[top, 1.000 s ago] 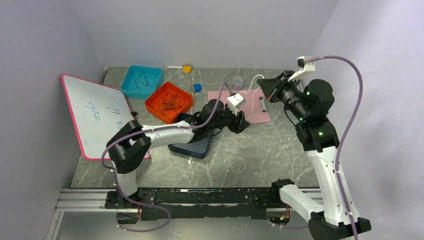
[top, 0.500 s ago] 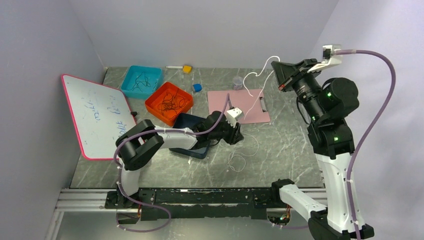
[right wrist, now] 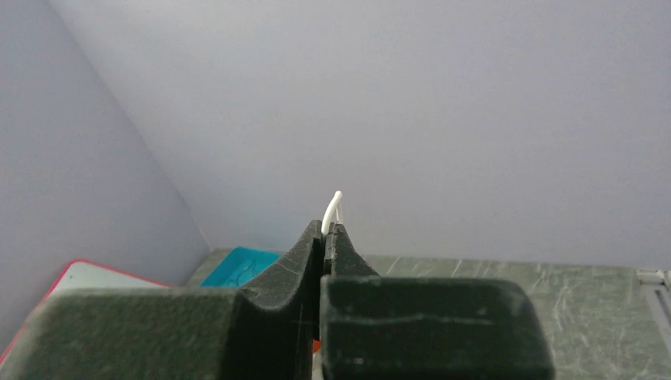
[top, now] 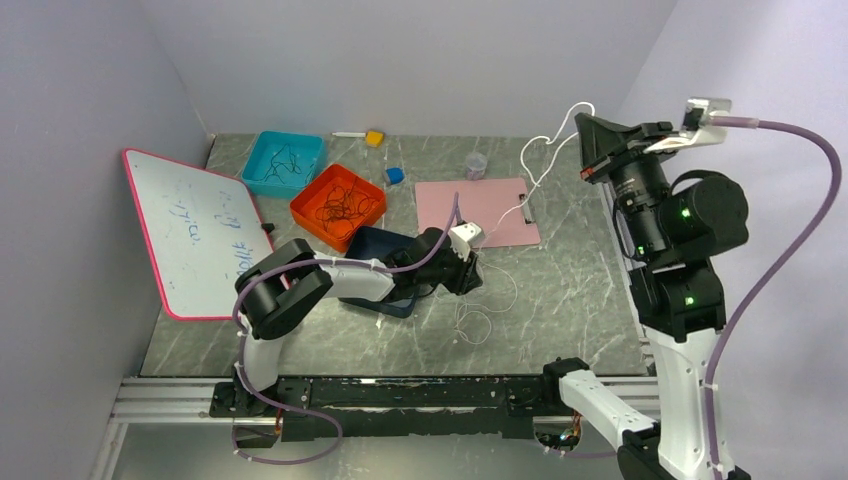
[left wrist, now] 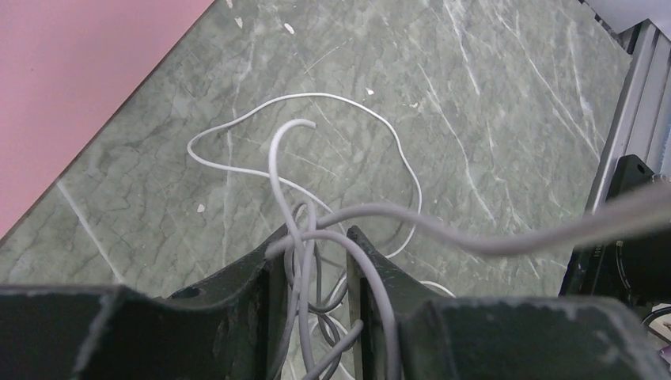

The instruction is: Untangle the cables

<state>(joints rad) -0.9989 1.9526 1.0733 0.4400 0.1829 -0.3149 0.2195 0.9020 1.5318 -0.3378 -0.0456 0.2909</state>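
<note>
A thin white cable (top: 536, 178) runs from my raised right gripper (top: 583, 128) down across the pink clipboard to a loose white tangle (top: 478, 322) on the table. My right gripper (right wrist: 326, 229) is shut on the cable some way from its end, and a bend pokes out above the fingertips. My left gripper (top: 470, 275) is low over the tangle. In the left wrist view its jaws (left wrist: 314, 237) stand a little apart, with several white strands (left wrist: 332, 99) passing loosely between them and one strand draped over the right finger. Dark cables (top: 340, 208) lie in the orange tray.
A pink clipboard (top: 470, 195) lies mid-table. An orange tray (top: 365, 222) and a teal tray (top: 256, 155) with thin wires stand at the back left. A whiteboard (top: 195, 225) leans on the left. A dark blue object (top: 385, 245) lies under my left arm. A small cup (top: 476, 165) stands behind.
My right gripper has risen and moved right, drawing the white cable up off the clipboard. My left gripper has moved nearer and lower, onto the tangle.
</note>
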